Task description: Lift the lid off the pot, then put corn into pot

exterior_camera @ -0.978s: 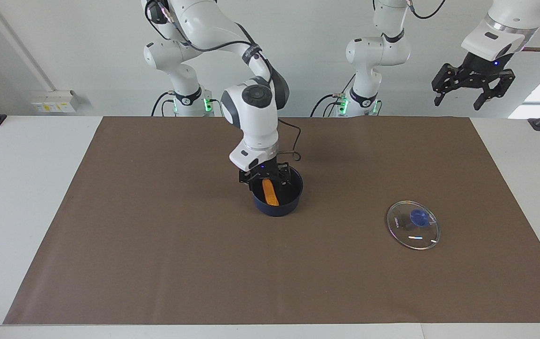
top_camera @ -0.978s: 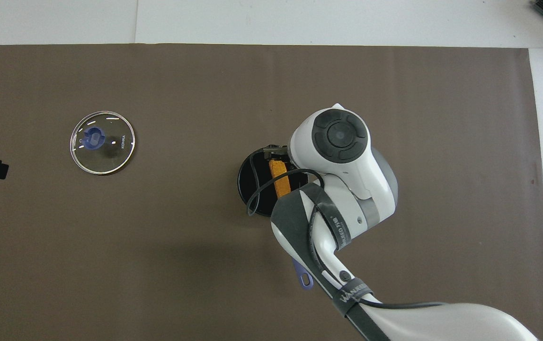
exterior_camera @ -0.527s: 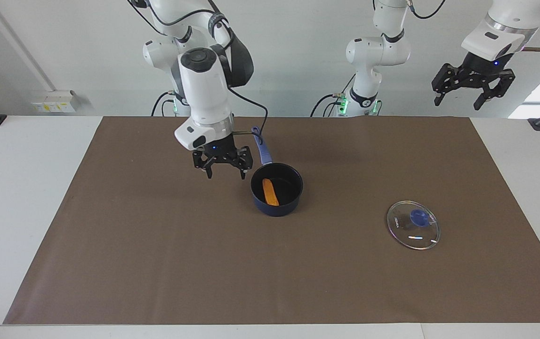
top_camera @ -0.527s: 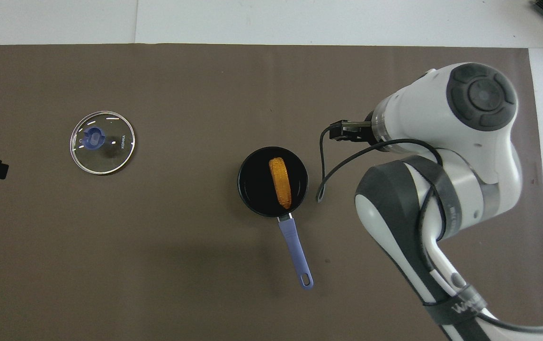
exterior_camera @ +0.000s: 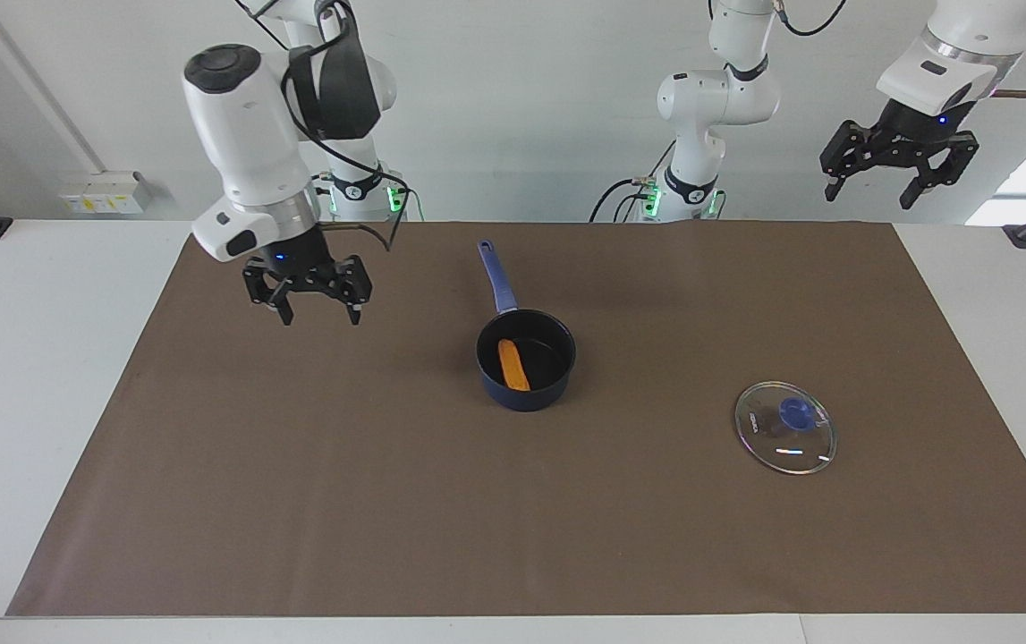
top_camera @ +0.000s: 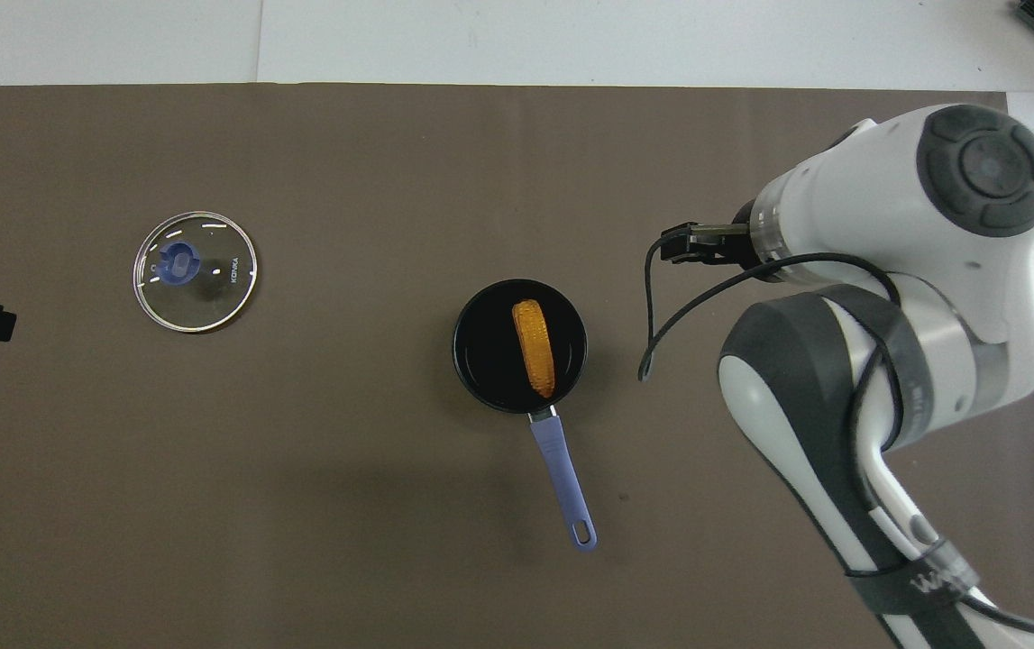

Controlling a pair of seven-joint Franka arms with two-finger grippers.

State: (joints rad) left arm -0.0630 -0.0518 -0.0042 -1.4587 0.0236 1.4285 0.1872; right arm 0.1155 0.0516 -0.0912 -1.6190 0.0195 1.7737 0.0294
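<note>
Resting inside the pot (exterior_camera: pixel 526 368) is the corn (exterior_camera: pixel 513 364), a yellow-orange cob lying flat on the black bottom. The pot stands uncovered near the middle of a brown mat (exterior_camera: pixel 387 501) that covers most of the white worktop (exterior_camera: pixel 38 358), and its long blue-purple handle (exterior_camera: pixel 496 276) points toward the robots. The lid (exterior_camera: pixel 784 427), clear glass with a blue knob, lies flat on the mat well apart from the pot, toward the left arm's end of the worktop and a little farther from the robots than the pot.

The right tool (exterior_camera: pixel 308 284) hangs in the air over the mat toward the right arm's end, well clear of the pot, with its fingers spread apart and nothing between them. The left tool (exterior_camera: pixel 899 161) waits raised high above its own end of the worktop, fingers also spread and empty.
</note>
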